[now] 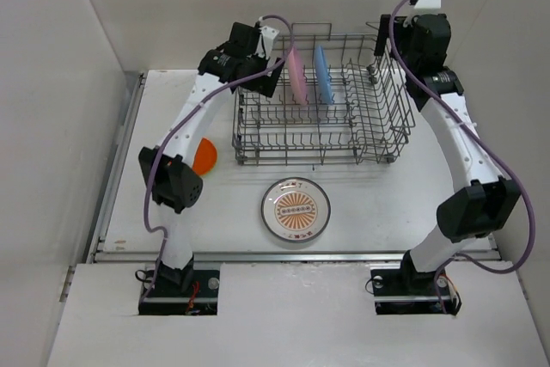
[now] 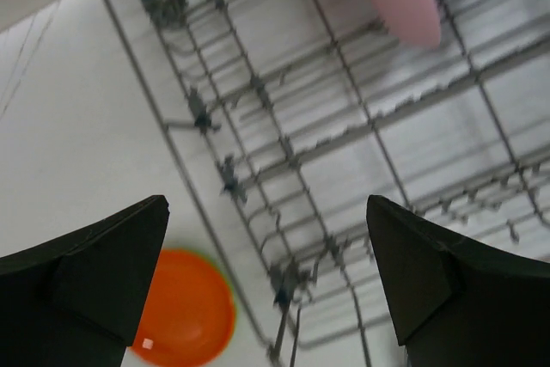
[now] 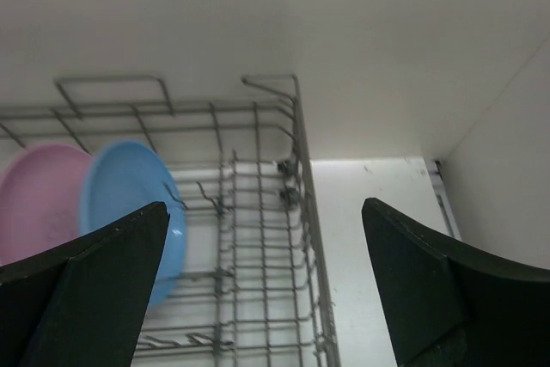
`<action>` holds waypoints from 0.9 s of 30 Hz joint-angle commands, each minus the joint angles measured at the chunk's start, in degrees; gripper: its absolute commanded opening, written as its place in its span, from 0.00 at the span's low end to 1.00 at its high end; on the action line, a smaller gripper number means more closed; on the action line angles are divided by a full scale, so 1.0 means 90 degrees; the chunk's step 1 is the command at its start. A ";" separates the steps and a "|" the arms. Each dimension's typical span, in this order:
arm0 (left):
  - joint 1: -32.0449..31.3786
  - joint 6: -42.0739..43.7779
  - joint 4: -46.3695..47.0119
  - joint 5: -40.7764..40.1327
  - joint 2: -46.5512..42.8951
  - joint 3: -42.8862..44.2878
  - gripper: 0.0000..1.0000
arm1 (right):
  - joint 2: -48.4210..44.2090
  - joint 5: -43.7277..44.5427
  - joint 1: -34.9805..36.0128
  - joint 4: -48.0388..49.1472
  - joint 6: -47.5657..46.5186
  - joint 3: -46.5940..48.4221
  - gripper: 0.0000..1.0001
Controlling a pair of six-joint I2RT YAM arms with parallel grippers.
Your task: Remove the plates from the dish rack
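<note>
Two plates stand on edge in the dish rack (image 1: 258, 159), upper middle of the overhead frame: pink plate (image 1: 296, 77), blue plate (image 1: 323, 75), rims running top-to-bottom. Left end effector (image 2: 266, 204), fingers apart and empty, sits just left of pink, nearer. Right end effector (image 3: 264, 205) likewise apart.

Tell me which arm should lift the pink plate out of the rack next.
Left, probably. The left pincer, open, hangs over the left end of the dish rack, right beside the pink plate. The right pincer, also open, sits at the far right corner with the blue plate in between.
</note>
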 commanded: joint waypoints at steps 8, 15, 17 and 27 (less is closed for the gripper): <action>-0.0406 -0.0600 0.3328 -0.0844 0.1891 0.1495 1.00 | -0.0222 0.0017 0.0199 0.0390 0.1329 -0.0671 1.00; -0.0465 -0.1205 0.3750 -0.0865 0.2223 0.1711 1.00 | -0.0582 -0.0364 0.0199 -0.0333 0.1584 -0.1189 1.00; -0.0523 -0.1322 0.3614 -0.0699 0.2224 0.1711 1.00 | -0.0699 -0.0364 0.0199 -0.0412 0.1584 -0.1442 1.00; -0.0465 -0.1537 0.2304 -0.0348 0.1755 0.1897 1.00 | -0.1052 -0.0539 0.0199 -0.0353 0.1779 -0.1982 1.00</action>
